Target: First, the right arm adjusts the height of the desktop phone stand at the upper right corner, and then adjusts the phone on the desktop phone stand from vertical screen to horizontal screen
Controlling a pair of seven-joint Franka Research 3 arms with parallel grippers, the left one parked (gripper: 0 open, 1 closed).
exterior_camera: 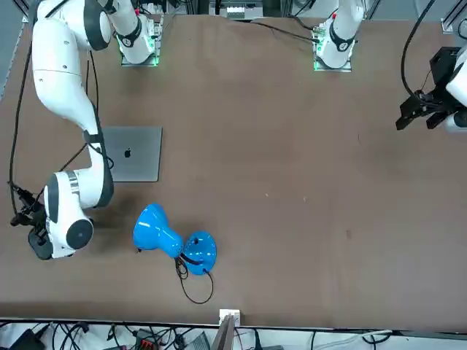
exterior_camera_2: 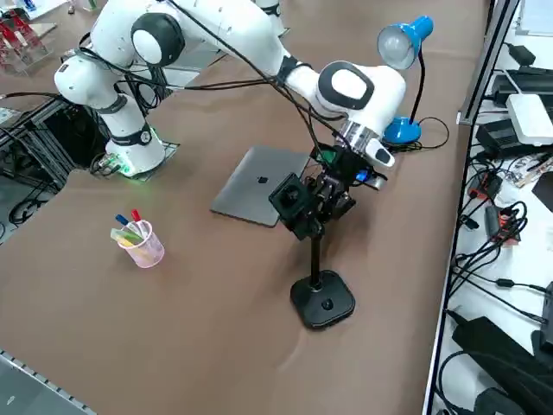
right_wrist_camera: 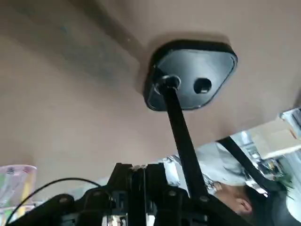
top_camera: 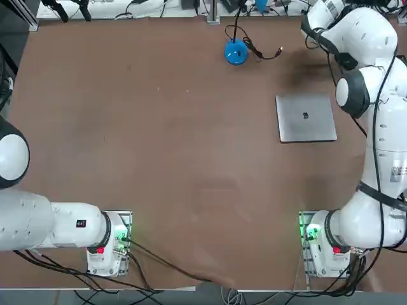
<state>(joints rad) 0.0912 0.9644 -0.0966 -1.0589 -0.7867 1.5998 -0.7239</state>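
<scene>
Brown table (exterior_camera_2: 173,320): right hand (exterior_camera_2: 333,194) at desktop phone stand (exterior_camera_2: 321,298).

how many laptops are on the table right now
1: the closed silver laptop lies flat between the blue desk lamp and the right arm's base, beside the right gripper at the phone stand.

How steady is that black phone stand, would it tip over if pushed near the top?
Possibly. The phone stand has a thin upright pole on a small flat base, with the right gripper up at its head. A sideways push there might rock it; the wide base probably helps.
</scene>
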